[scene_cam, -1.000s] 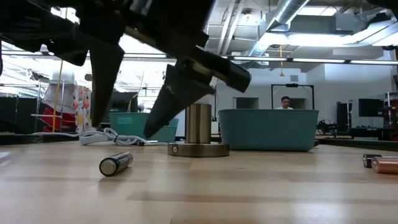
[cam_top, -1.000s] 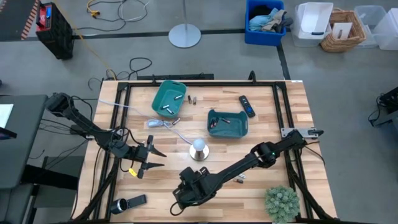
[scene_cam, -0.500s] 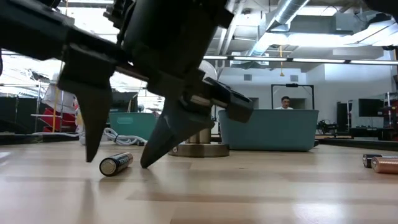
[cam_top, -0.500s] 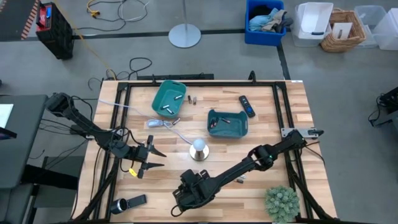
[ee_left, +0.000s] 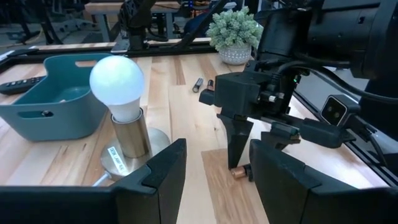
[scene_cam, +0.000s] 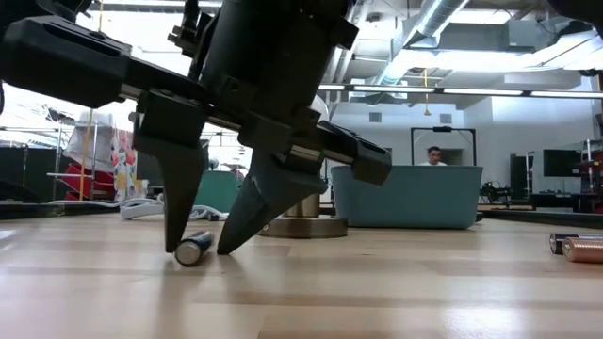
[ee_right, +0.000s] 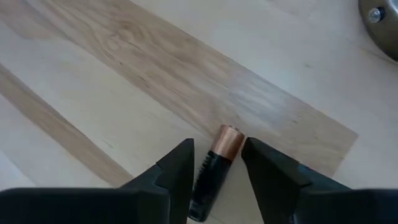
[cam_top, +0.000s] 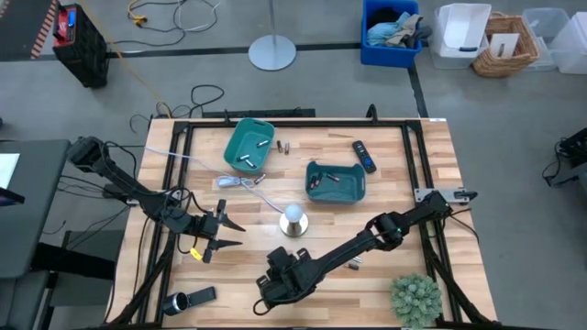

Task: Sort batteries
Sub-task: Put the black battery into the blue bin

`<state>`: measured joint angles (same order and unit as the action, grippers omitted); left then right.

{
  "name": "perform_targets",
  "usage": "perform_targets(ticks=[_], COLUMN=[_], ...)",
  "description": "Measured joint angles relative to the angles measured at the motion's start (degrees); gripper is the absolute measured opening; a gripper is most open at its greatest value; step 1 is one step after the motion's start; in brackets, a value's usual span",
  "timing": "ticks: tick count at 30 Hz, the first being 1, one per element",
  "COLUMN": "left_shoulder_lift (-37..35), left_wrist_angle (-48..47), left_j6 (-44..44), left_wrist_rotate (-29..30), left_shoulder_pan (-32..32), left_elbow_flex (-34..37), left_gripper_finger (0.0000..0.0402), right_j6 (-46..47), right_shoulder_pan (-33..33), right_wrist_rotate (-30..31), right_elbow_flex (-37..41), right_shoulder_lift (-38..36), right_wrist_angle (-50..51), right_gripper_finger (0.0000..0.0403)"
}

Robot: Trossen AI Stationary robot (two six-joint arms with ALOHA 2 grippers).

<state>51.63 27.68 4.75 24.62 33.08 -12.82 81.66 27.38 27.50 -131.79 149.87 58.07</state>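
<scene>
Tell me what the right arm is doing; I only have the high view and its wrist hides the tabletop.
Observer: The right gripper is down at the table, its fingers straddling one battery lying flat on the wood.
Operator: Confirm whether it's gripped.
Observer: Not clearly; the right wrist view shows narrow gaps on both sides of the battery.
Operator: Report the battery's end.
Observer: Its copper-coloured end points away from the wrist, toward the lamp base.

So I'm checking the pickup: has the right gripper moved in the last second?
Yes. In the low view the right gripper has come down to the table, its fingers now straddling the battery lying before the lamp base.
</scene>
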Motion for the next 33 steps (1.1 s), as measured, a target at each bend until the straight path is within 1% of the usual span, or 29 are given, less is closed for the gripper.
perform_targets(ticks=[6,12,15,21,24,27,33], left_shoulder_lift=[0.0,0.0,0.0,0.0,0.0,0.0,0.0], left_wrist_angle=[0.0,0.0,0.0,0.0,0.0,-0.1,-0.4], left_j6=[0.0,0.2,0.3,0.6,0.6,0.7,0.9], left_wrist_rotate=[0.0,0.0,0.0,0.0,0.0,0.0,0.0], left_shoulder_pan=[0.0,0.0,0.0,0.0,0.0,0.0,0.0], left_elbow_flex=[0.0,0.0,0.0,0.0,0.0,0.0,0.0], left_gripper_finger=[0.0171,0.0171,0.0171,0.0171,0.0171,0.0171,0.0171], right_j6=[-0.4,0.6,1.0,2.4,2.4,2.5,1.3], right_shoulder_pan=[-0.6,-1.0,-1.3,-1.6,-1.6,-1.6,-1.4], right_wrist_rotate=[-2.9,-3.8,-4.6,-5.0,-4.9,-4.9,-3.7], right_elbow_flex=[0.0,0.0,0.0,0.1,0.1,0.1,0.2], right_shoulder_lift=[0.1,0.1,0.1,0.0,0.0,0.0,-0.4], right_wrist_angle=[1.5,3.3,3.7,3.8,3.5,3.4,3.3], right_gripper_finger=[0.0162,0.0155,0.0134,0.0068,0.0044,0.0035,0.0034])
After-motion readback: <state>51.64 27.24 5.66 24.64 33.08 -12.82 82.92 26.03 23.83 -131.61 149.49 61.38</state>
